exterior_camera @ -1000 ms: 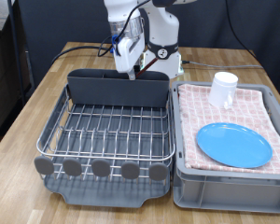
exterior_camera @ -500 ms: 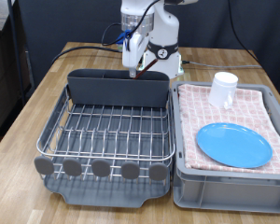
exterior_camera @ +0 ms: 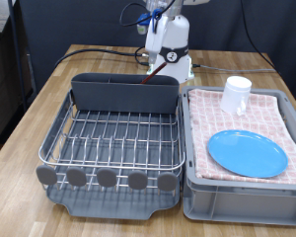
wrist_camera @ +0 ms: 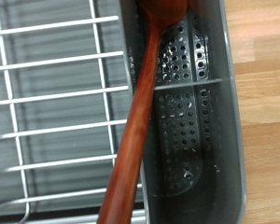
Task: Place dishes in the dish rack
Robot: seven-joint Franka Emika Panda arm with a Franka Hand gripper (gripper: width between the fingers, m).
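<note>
The reddish-brown wooden spoon [wrist_camera: 140, 103] lies slanted in the grey perforated cutlery compartment [wrist_camera: 185, 121] of the dish rack [exterior_camera: 109, 138], free of any fingers. My gripper [exterior_camera: 152, 28] hangs high above the compartment [exterior_camera: 123, 94], near the exterior view's top; its fingers do not show in the wrist view. The blue plate [exterior_camera: 247, 153] lies flat on the pink checked cloth in the grey bin. The white cup [exterior_camera: 237, 94] stands on the same cloth behind the plate. The rack's wire grid [wrist_camera: 56, 93] holds nothing.
The grey bin [exterior_camera: 242, 197] sits to the exterior view's right of the rack, touching it. The robot base [exterior_camera: 171, 54] and cables stand behind the rack. Wooden table [exterior_camera: 30, 118] runs along the exterior view's left, with a dark gap beyond its edge.
The gripper has risen from just above the cutlery compartment to the exterior view's top and shifted slightly right. The plate and cup have not moved.
</note>
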